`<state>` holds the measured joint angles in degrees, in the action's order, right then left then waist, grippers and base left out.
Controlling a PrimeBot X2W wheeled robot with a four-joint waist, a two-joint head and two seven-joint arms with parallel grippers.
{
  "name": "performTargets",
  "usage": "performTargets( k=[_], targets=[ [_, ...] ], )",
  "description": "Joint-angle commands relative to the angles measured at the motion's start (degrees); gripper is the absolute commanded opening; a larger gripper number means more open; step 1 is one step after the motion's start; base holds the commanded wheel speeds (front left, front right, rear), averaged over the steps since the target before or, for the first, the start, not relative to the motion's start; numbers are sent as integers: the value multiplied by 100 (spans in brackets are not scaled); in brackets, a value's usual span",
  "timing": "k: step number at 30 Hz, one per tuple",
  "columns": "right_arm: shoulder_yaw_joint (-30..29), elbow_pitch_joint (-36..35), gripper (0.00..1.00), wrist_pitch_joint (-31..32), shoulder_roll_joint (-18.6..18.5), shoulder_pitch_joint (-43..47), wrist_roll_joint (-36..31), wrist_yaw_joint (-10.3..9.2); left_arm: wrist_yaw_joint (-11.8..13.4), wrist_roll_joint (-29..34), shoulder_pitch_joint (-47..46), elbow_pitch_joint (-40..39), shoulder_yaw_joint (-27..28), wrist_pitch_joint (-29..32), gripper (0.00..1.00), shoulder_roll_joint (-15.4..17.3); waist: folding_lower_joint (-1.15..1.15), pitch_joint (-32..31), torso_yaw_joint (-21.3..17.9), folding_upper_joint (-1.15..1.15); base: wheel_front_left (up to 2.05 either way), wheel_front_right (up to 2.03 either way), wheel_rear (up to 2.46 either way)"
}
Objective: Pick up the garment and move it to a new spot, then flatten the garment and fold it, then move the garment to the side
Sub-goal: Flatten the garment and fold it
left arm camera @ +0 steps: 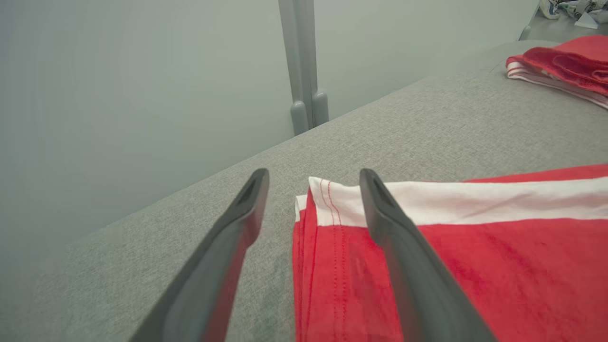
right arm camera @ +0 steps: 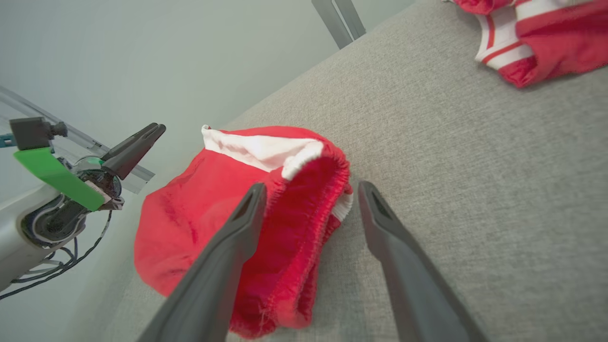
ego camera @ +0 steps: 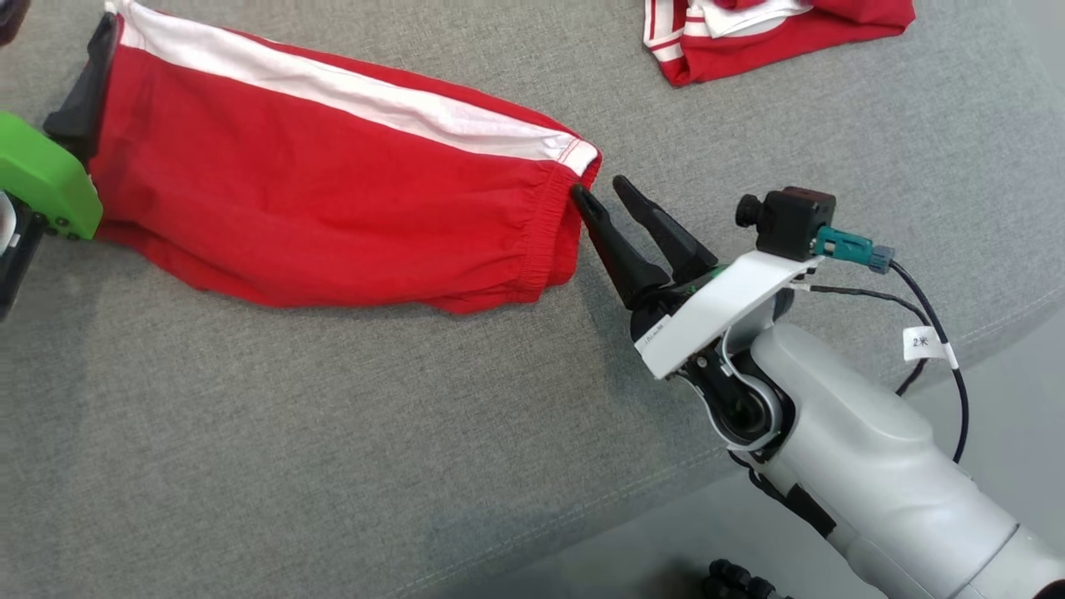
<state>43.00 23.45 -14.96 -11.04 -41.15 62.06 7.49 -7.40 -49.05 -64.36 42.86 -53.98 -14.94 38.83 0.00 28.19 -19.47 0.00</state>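
The garment (ego camera: 333, 208) is red with a white stripe and lies stretched flat across the grey padded surface (ego camera: 333, 457). Its elastic waistband end points right. My right gripper (ego camera: 599, 187) is open at that waistband end, fingertips just off the cloth; in the right wrist view the bunched waistband (right arm camera: 308, 213) sits between and under its fingers (right arm camera: 237, 237), ungripped. My left gripper (ego camera: 83, 91), below a green wrist plate (ego camera: 42, 175), is at the garment's left end. In the left wrist view it (left arm camera: 313, 178) stands open over the hem corner (left arm camera: 327, 204).
A second red-and-white garment (ego camera: 774, 33) lies bunched at the far right of the surface. The surface's front edge (ego camera: 957, 349) runs diagonally at the lower right, with floor beyond. A grey upright post (left arm camera: 308, 71) stands behind the far edge.
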Motion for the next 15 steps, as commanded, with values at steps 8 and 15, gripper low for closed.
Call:
performTargets(
  k=[8, 15],
  targets=[
    [-388, -180, 100, -29, -245, 566, -502, -1, 213, 759, 1403, -734, 1465, -18, 100, -115, 0, -619, 274, 0, 0, 0, 0],
    [-1113, -690, 100, -34, -74, 1120, -1216, -1, 282, 1260, 2300, -1163, 2358, -18, 100, -442, 0, -875, 404, 0, 0, 0, 0]
  ],
)
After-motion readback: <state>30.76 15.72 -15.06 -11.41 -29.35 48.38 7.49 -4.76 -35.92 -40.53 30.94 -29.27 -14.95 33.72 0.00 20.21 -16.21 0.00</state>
